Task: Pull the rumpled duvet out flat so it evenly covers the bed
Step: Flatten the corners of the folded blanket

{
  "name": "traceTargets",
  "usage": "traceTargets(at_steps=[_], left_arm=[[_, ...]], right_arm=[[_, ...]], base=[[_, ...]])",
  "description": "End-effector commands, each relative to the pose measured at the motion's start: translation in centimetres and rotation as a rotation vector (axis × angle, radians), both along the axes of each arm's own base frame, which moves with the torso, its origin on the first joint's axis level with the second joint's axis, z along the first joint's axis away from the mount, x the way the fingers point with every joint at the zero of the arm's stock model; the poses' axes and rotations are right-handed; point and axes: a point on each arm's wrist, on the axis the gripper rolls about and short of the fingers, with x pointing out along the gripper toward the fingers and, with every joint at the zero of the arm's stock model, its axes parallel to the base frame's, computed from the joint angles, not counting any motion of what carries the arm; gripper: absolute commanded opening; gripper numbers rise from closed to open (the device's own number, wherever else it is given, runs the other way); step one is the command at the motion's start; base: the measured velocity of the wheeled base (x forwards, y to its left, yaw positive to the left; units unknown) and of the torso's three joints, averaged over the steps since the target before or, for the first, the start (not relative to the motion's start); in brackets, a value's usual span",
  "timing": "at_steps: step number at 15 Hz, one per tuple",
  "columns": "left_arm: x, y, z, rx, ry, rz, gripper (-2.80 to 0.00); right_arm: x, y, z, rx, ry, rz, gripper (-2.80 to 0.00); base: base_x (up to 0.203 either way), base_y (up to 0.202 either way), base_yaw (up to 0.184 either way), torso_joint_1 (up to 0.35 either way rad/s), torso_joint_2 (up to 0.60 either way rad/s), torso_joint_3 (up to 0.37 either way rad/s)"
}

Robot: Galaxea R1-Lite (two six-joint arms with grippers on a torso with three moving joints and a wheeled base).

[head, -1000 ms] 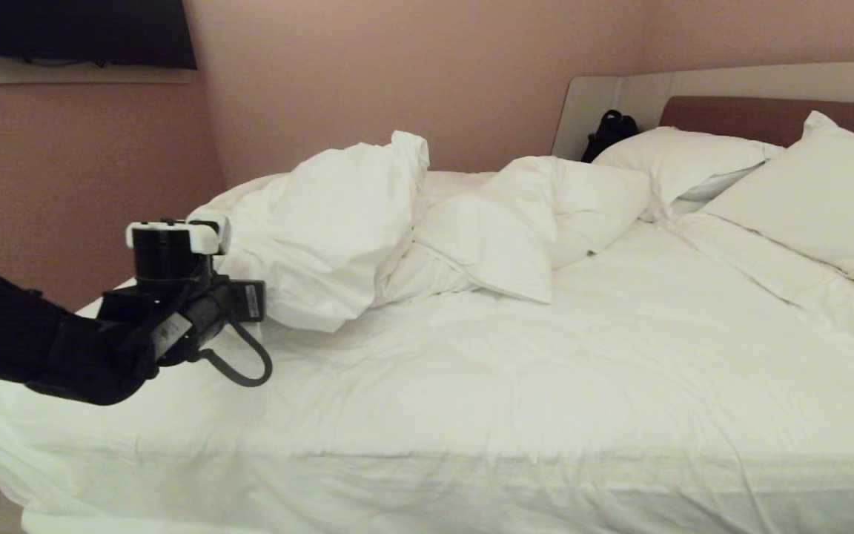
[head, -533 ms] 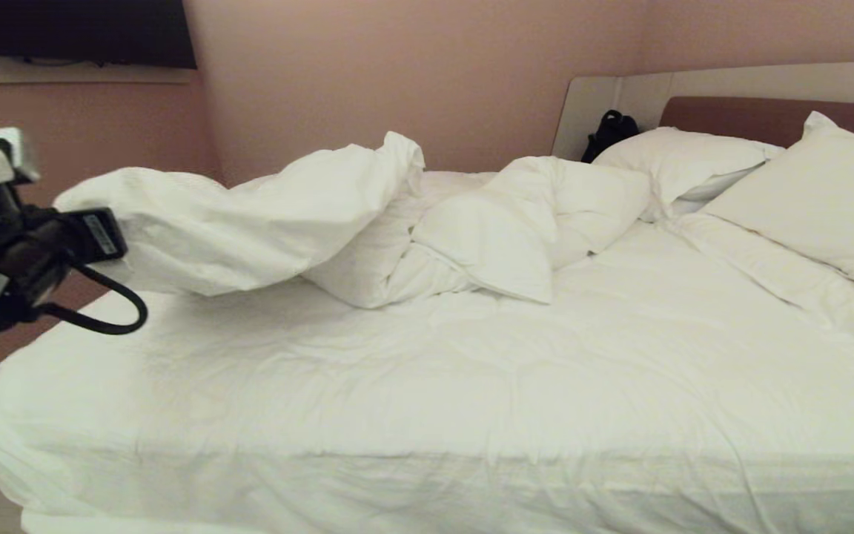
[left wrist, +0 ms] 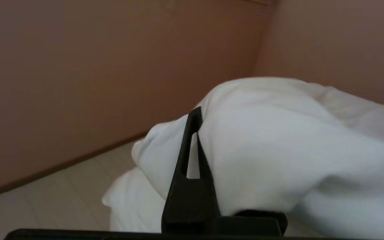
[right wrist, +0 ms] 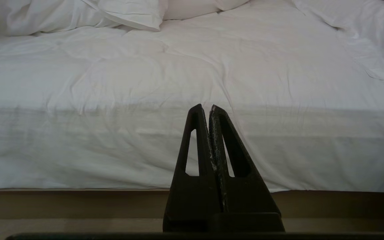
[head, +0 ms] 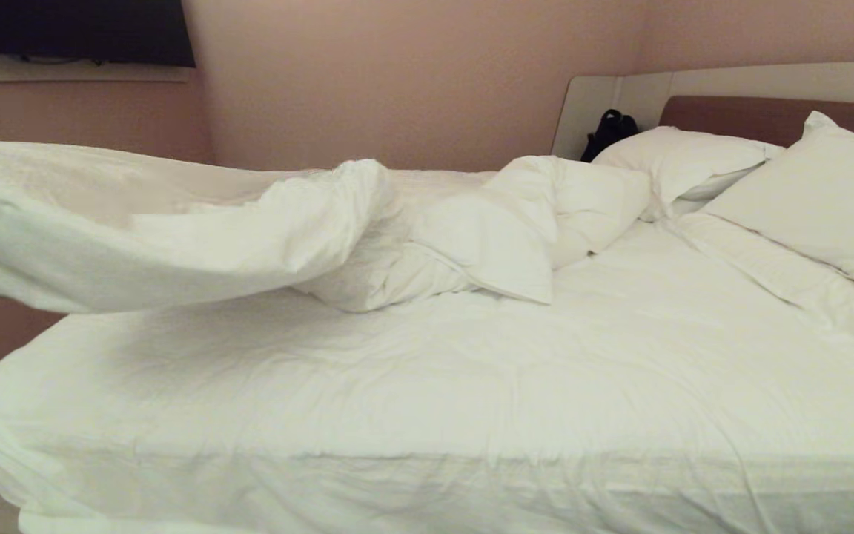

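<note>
Left gripper (left wrist: 197,133), beyond head view's left edge, pinches duvet (head: 175,230) fold; we hold that end lifted off bed (head: 427,415), remainder bunched near pillows (head: 827,193). Step, we judge: spreading pull toward foot. Next move calls for lowering flat, evenly. Right gripper (right wrist: 209,110) closed, empty, parked facing bed's side.

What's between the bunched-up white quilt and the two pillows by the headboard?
Only flat white bedding on the bed. In the head view nothing else lies between the duvet and the pillows.
</note>
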Motion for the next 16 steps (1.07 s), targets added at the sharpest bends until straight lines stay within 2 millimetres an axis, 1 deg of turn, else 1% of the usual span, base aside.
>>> traceTargets(at_steps=[1, 3, 4, 6, 8, 12, 14, 16], left_arm=[[-1.9, 0.8, 0.8, 0.019, -0.043, 0.079, -2.80], [-2.3, 2.1, 0.5, 0.008, -0.033, 0.138, -2.80], [-2.3, 3.3, -0.2, -0.008, -0.011, 0.184, -2.80], [-1.4, 6.0, -2.2, -0.055, 0.053, 0.246, -2.80], [-0.4, 8.2, -4.0, -0.092, 0.094, 0.276, -2.80], [1.5, 11.9, -6.4, -0.105, 0.100, 0.303, -2.80], [1.6, 13.4, -6.9, -0.110, 0.102, 0.331, -2.80], [1.6, 15.6, -7.8, -0.128, 0.117, 0.376, -2.80]], right_arm=[[0.0, 0.0, 0.0, -0.001, -0.001, -0.001, -2.80], [0.0, 0.0, 0.0, -0.001, -0.001, -0.001, -2.80], [0.0, 0.0, 0.0, -0.001, -0.001, 0.000, -2.80], [0.0, 0.0, 0.0, -0.001, -0.001, -0.001, -2.80], [0.0, 0.0, 0.0, -0.001, -0.001, 0.000, -2.80], [0.0, 0.0, 0.0, -0.001, -0.001, 0.001, -2.80], [0.0, 0.0, 0.0, -0.001, -0.001, -0.001, -2.80], [0.0, 0.0, 0.0, -0.001, -0.001, -0.001, -2.80]], base=[[0.000, 0.000, 0.000, 0.000, 0.00, 0.000], [0.000, 0.000, 0.000, 0.000, 0.00, 0.000], [0.000, 0.000, 0.000, 0.000, 0.00, 0.000], [0.000, 0.000, 0.000, 0.000, 0.00, 0.000], [0.000, 0.000, 0.000, 0.000, 0.00, 0.000], [0.000, 0.000, 0.000, 0.000, 0.00, 0.000], [0.000, 0.000, 0.000, 0.000, 0.00, 0.000], [0.000, 0.000, 0.000, 0.000, 0.00, 0.000]])
